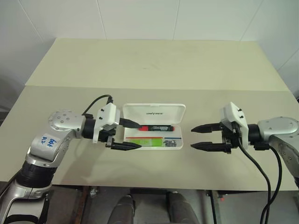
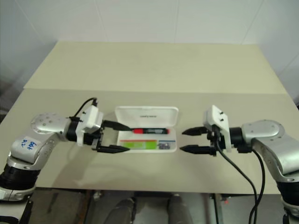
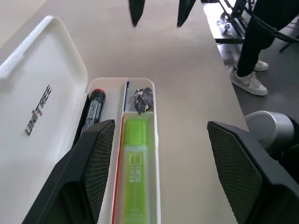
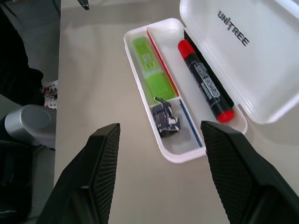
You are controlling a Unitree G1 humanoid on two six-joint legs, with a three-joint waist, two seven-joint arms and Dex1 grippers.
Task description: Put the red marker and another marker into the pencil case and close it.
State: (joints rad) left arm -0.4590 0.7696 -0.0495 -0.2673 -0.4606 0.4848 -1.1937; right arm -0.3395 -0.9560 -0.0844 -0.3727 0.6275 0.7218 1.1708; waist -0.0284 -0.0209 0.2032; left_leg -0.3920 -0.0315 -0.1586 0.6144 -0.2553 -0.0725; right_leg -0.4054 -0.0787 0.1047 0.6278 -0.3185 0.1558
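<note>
My left pincer (image 1: 133,135) sits left of centre in the head view, its two black fingers spread wide with nothing between them, one tip over the left end of the pencil case (image 1: 154,122) and the other just in front of it. My right pincer (image 1: 200,136) is right of centre, just off the case's right end, its fingers also held wide and gripping nothing; they point back toward the case.

Between my two pincers, in the middle of the frame, the case lies open on the beige table (image 1: 149,65), its white lid tipped back toward the far side. In the nearer compartment lies the light green marker (image 4: 151,64), flat along the front wall, with a small dark crumpled item (image 4: 165,119) in the little pocket at its right end. Behind a red divider, the red marker (image 4: 204,81) lies lengthwise beside the lid hinge.

Farther up, the table runs bare to the white wall (image 1: 149,18).
</note>
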